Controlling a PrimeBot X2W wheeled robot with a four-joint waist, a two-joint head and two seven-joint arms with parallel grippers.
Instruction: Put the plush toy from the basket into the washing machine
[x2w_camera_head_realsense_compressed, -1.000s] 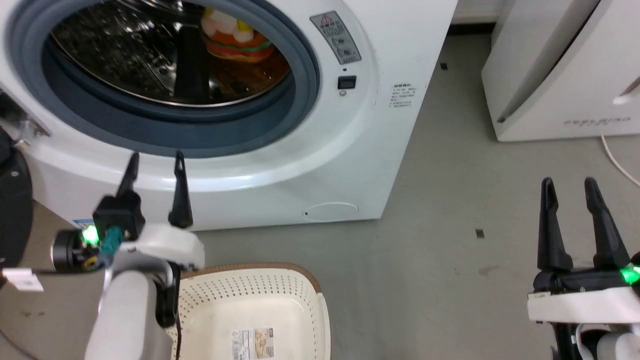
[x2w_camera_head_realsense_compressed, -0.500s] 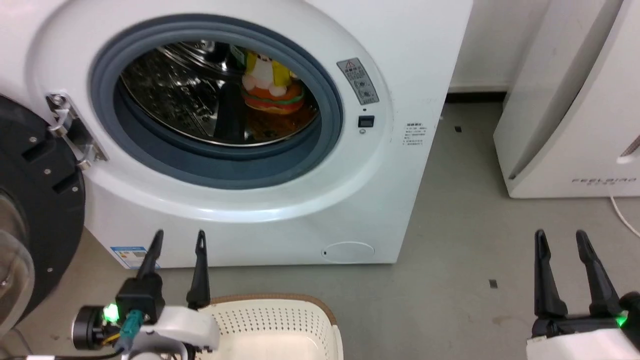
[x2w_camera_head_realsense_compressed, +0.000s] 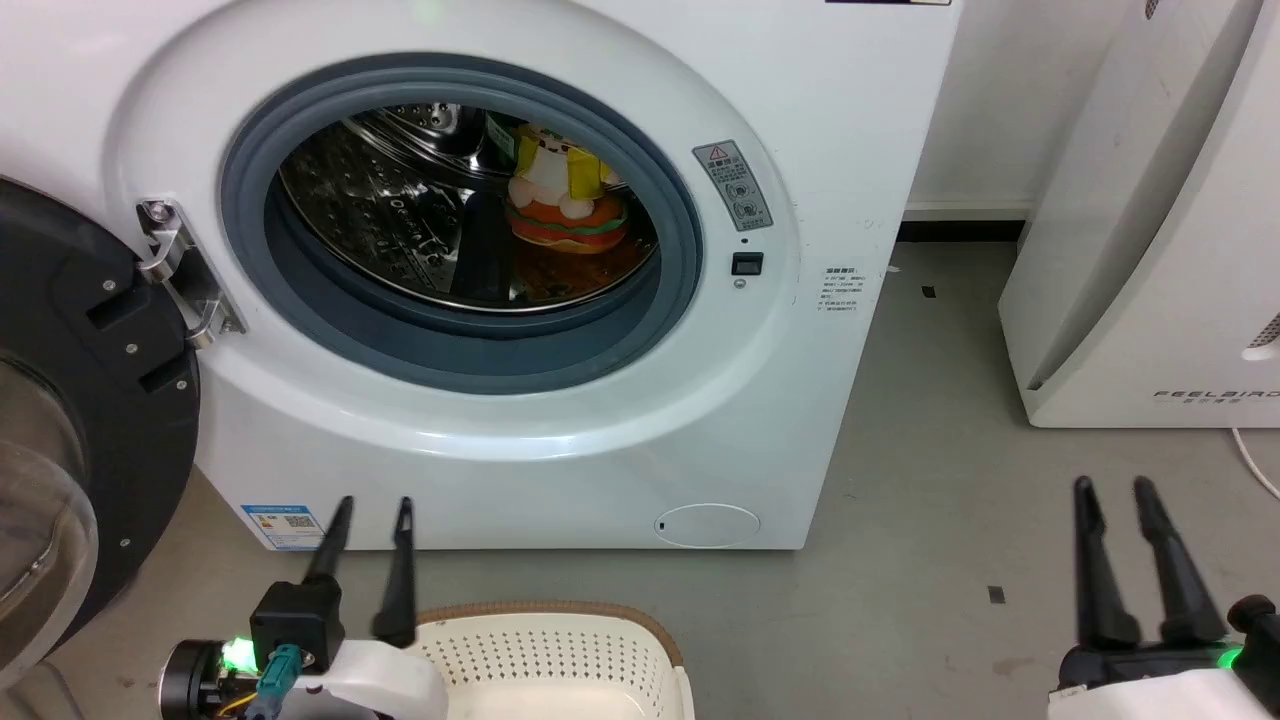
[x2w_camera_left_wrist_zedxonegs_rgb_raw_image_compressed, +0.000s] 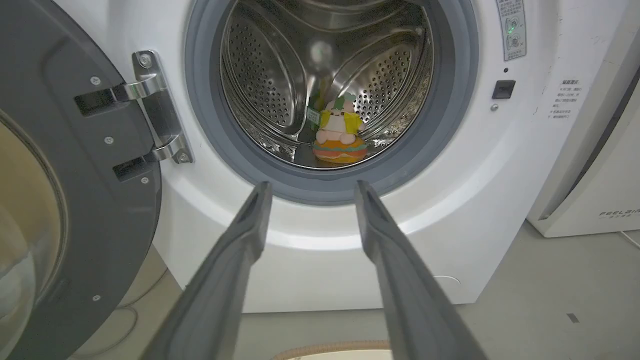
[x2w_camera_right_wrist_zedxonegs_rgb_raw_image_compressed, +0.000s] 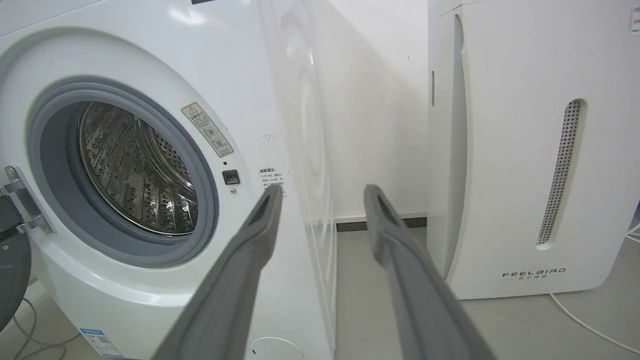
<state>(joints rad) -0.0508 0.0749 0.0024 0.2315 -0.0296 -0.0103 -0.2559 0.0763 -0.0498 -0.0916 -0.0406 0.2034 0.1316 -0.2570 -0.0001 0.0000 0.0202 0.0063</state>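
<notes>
- Deep inside the shiny perforated steel drum (x2w_camera_head_realsense_compressed: 400, 220) of the large white front-loading washing machine (x2w_camera_head_realsense_compressed: 830, 120), right of centre: the soft plush toy (x2w_camera_head_realsense_compressed: 566, 200), an orange hamburger bun with green and red layers and a yellow figure on top.
- Toy sits upright on the drum's lower curve, bun down, figure up. Nothing grips it. The left wrist view shows it well behind the round grey rubber seal (x2w_camera_left_wrist_zedxonegs_rgb_raw_image_compressed: 465, 100).
- Black-framed glass door (x2w_camera_head_realsense_compressed: 90, 400) stands swung open to the left on its bright metal hinge (x2w_camera_head_realsense_compressed: 185, 270).
- Low at left, the left gripper (x2w_camera_head_realsense_compressed: 373, 503) is outside the machine, before its lower front panel. Its two long dark fingers are parted by a moderate gap, with nothing between them.
- Low at right, the right gripper (x2w_camera_head_realsense_compressed: 1112, 485) is over the grey floor (x2w_camera_head_realsense_compressed: 930, 480), well apart from the machine. Its fingers are parted likewise and hold nothing.
- Cream-white perforated plastic basket (x2w_camera_head_realsense_compressed: 550, 608) with brown woven rim lies on the floor at the bottom edge, just beside the left gripper. Contact cannot be told.
- Tall white appliance (x2w_camera_head_realsense_compressed: 1150, 250) lettered FEELBIRD stands right of the machine, with floor between.
</notes>
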